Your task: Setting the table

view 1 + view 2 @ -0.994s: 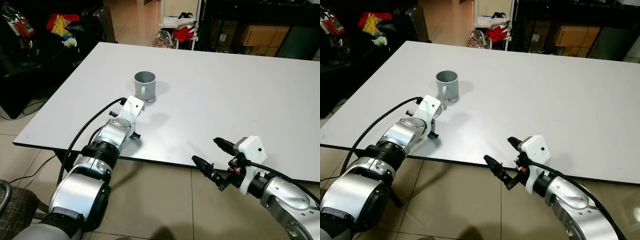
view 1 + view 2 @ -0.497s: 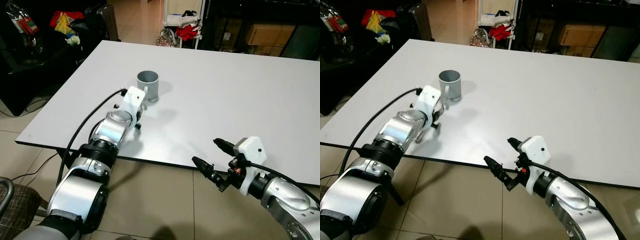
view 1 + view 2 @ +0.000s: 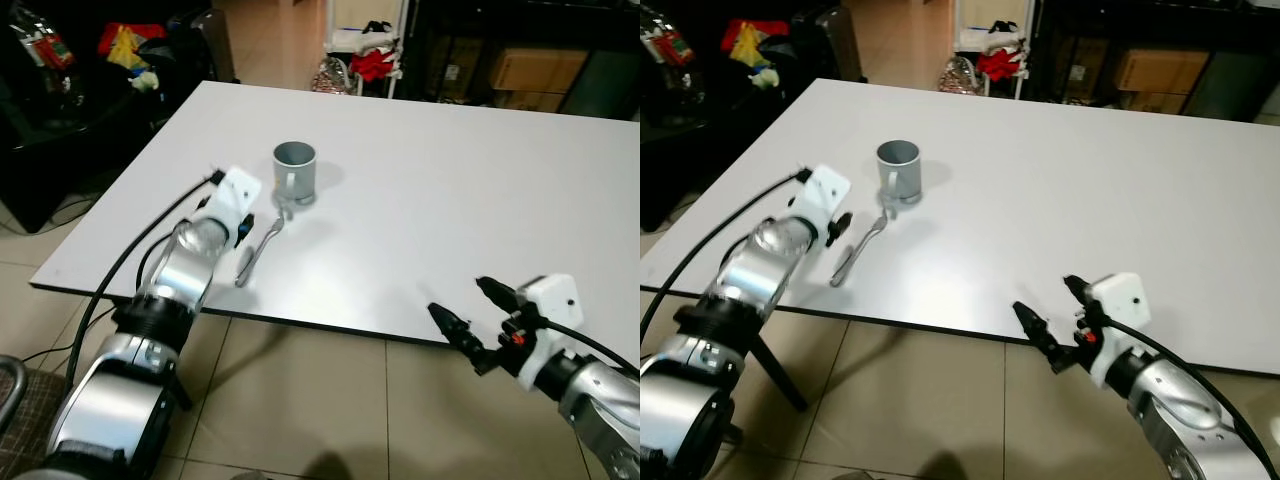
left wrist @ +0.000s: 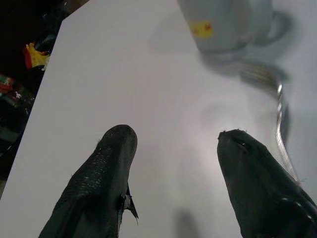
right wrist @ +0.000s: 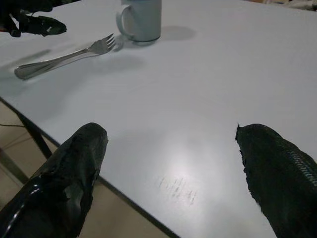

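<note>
Grey mug [image 3: 295, 172] (yellow sticker), silver fork [image 3: 258, 250], white table [image 3: 480, 190].

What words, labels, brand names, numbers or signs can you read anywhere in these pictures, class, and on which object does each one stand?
None can be read.
Grey cylindrical mug with a handle: a small yellow sticker with red marks, too blurred to read.
Brown cardboard box on the dark shelf: no print legible, too small.
White rectangular table, silver metal fork, left hand and right hand: no lettering visible.

I see bare white table [image 3: 480, 190] from my right gripper [image 3: 468, 317] across to the far edge; only the grey mug [image 3: 294, 172] and fork [image 3: 258, 252] obstruct the left side
</note>
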